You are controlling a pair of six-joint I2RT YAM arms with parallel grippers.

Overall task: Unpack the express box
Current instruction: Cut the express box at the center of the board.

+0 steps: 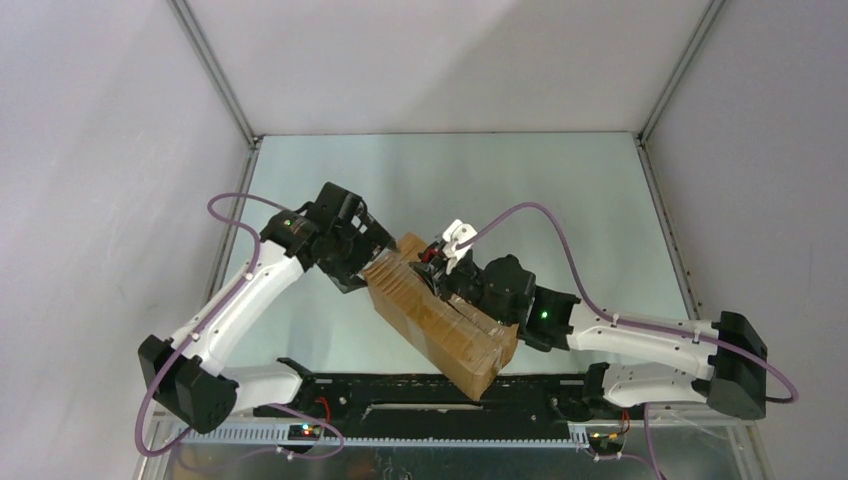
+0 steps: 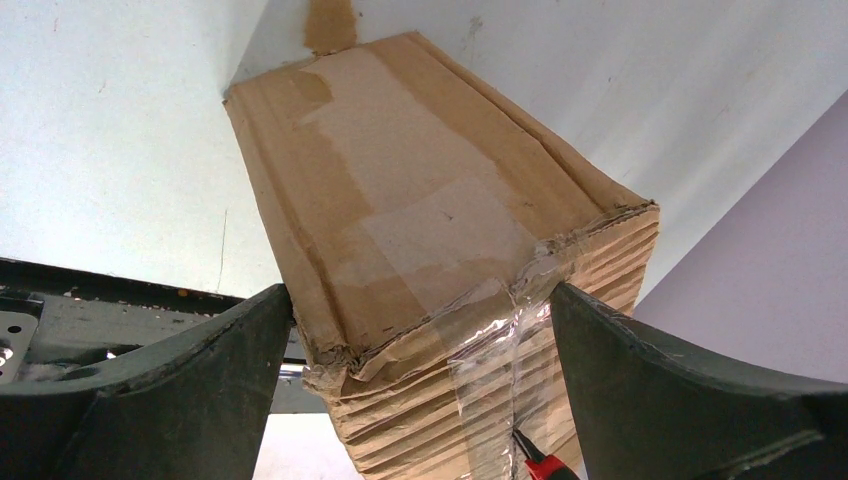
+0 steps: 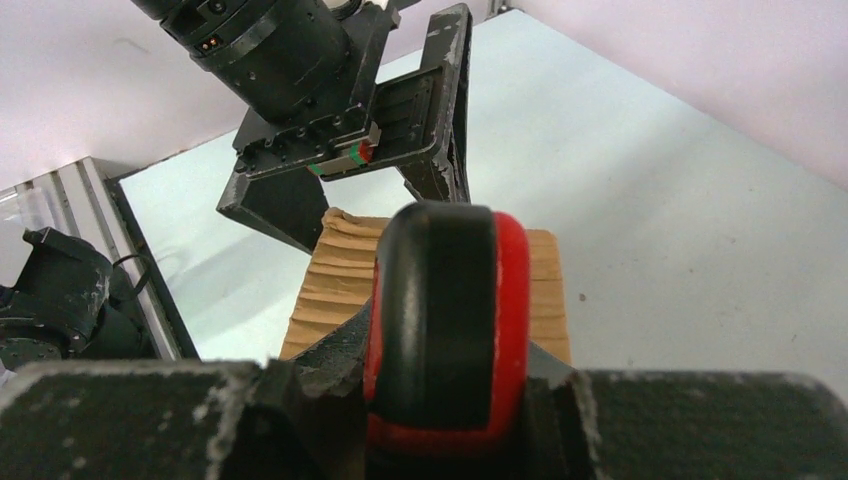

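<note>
While both arms meet over it, the express box (image 1: pixel 440 320) lies flat on the surface (image 1: pixel 560 200) near the 6 o'clock edge, its long axis running 10 o'clock to 4 o'clock. Your left fingers (image 2: pixel 200 380) straddle its 10 o'clock end, one on each side wall. They appear to clamp it, though the contact is only partly visible. Your right fingers (image 3: pixel 690 420) are clenched on the red-and-black utility knife (image 3: pixel 445 320), over the box top. Clear tape (image 2: pixel 500 350) runs down the crumpled top face, with the knife's red tip beside it.
</note>
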